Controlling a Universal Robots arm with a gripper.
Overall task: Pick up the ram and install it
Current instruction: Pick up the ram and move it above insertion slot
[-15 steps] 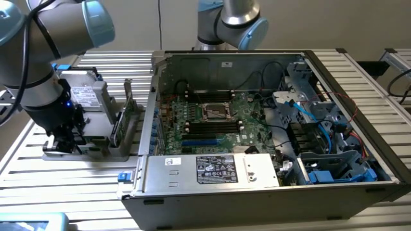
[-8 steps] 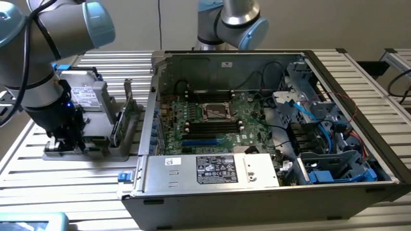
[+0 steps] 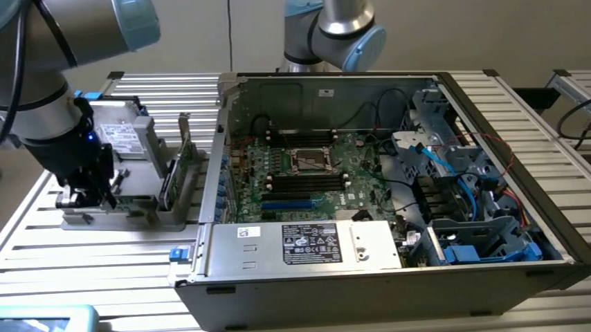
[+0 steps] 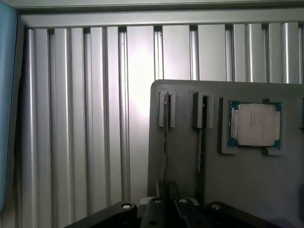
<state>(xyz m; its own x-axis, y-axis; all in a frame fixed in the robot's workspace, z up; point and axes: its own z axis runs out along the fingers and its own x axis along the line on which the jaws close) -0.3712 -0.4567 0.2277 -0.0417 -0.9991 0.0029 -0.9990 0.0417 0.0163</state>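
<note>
The ram (image 4: 165, 142) is a thin dark stick standing on edge in a slot of the grey parts holder (image 4: 247, 185). My gripper (image 4: 167, 192) is down over it, with its two black fingers drawn close on either side of the stick's edge. A second stick like it (image 4: 200, 142) stands in the neighbouring slot. In the exterior view my gripper (image 3: 85, 197) hangs low over the holder (image 3: 129, 211) on the exterior view's left, well apart from the open computer case (image 3: 221, 138) and the black memory slots (image 3: 305, 181) on its motherboard.
A processor chip (image 4: 255, 125) lies in a pocket of the holder beside the sticks. A green card with a metal bracket (image 3: 180, 166) stands at the holder's case side. Another robot arm (image 3: 337, 31) rises behind the case. The slatted aluminium table (image 3: 102, 263) lies all around.
</note>
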